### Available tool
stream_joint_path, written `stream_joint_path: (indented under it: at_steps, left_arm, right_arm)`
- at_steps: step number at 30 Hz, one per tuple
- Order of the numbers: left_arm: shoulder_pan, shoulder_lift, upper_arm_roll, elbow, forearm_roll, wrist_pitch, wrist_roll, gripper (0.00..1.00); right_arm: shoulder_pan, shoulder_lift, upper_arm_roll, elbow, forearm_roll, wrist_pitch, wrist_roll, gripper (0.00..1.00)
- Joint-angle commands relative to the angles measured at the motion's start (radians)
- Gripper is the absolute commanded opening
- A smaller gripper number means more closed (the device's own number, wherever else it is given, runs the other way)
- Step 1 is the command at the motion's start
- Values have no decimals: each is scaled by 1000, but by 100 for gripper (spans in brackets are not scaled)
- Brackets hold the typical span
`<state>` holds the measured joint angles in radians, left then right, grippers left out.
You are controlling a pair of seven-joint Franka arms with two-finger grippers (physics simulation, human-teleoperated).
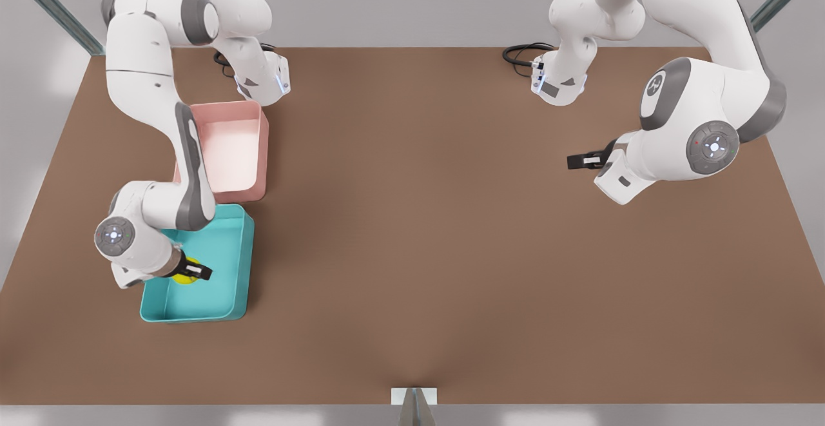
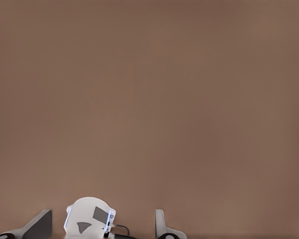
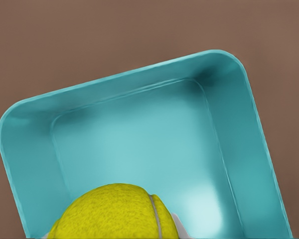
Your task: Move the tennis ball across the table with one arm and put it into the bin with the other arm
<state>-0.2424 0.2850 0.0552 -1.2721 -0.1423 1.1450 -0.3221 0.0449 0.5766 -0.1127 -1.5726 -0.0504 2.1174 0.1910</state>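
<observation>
Fingers of the right gripper [image 1: 193, 272] pinch the tennis ball [image 3: 114, 213] over the bin [image 3: 139, 144]; left gripper's [image 1: 579, 161] empty.

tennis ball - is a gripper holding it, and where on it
The right gripper grips the tennis ball across its sides, above the teal bin. The left gripper holds nothing.

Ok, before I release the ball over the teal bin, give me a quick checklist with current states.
1. Tennis ball in the right tool: ok, the tool is closed on it.
2. Ball above the bin, inside its walls: ok.
3. Bin floor free of other things: ok.
4. Ball over the teal bin, not the pink bin: ok.
5. Left tool away from the drop, waiting over bare table: ok.
6. Ball's height above the bin floor: cannot tell.
</observation>
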Motion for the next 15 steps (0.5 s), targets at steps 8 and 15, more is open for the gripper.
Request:
stream_joint_path:
  at_steps: [8, 15]
  left_arm:
    - [0, -1, 0, 0, 0, -1, -31, 100]
    - [2, -1, 0, 0, 1, 2, -29, 100]
  right_arm:
    - [101, 11, 21, 299, 89, -653, -131, 100]
    - [35, -454, 111, 158, -37, -783, -131, 100]
